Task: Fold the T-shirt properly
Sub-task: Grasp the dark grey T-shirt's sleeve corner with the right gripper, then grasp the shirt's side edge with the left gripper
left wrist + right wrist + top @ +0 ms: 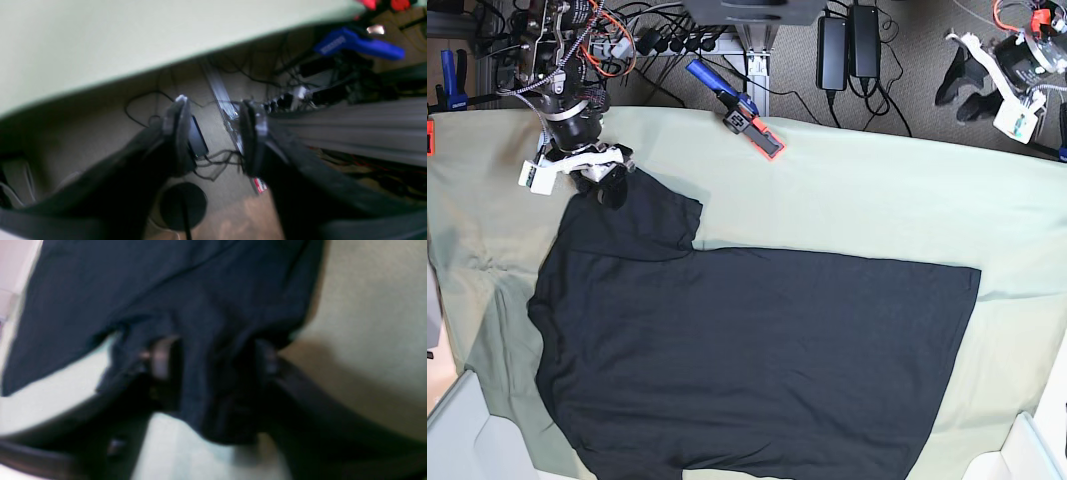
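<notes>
The black T-shirt (747,350) lies spread plain side up on the pale green table cloth (877,200), one sleeve (642,215) pointing to the far left corner. My right gripper (609,178) stands at the tip of that sleeve. In the right wrist view its jaws are wide apart, with a bunch of the dark cloth (213,380) between them. My left gripper (972,85) is off the table at the far right. In the left wrist view it (213,133) is open and empty above the floor.
A blue and orange clamp (745,110) lies on the table's far edge; it also shows in the left wrist view (357,45). Cables and power bricks (847,40) lie on the floor behind. White bins stand at the near corners (467,440).
</notes>
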Robot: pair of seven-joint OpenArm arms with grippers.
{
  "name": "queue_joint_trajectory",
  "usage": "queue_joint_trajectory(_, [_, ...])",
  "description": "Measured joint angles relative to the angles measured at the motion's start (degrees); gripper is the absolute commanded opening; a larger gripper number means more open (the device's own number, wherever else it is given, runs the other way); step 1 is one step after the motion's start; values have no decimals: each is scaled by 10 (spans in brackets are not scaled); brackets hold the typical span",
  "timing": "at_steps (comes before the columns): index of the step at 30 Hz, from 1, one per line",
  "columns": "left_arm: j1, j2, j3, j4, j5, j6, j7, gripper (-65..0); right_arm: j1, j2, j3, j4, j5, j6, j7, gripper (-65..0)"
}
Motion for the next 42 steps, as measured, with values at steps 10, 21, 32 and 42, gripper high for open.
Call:
queue_joint_trajectory(10, [-103,-42,-32,-3,0,51,-11,-289,0,0,0,-2,-48,0,-1,-650])
queue_joint_trajectory(21, [-375,-45,15,-310,-30,77,-17,-289,0,0,0,-2,-58,0,0,-650])
queue_joint_trajectory(32, [-593,-5,122,-578,-61,49,-7,-289,0,-2,0,-2,-59,0,1,-650])
queue_joint_trajectory(42, [-614,24,144,-587,-52,44,-3,-289,-1,-3,0,-2,-59,0,2,-650])
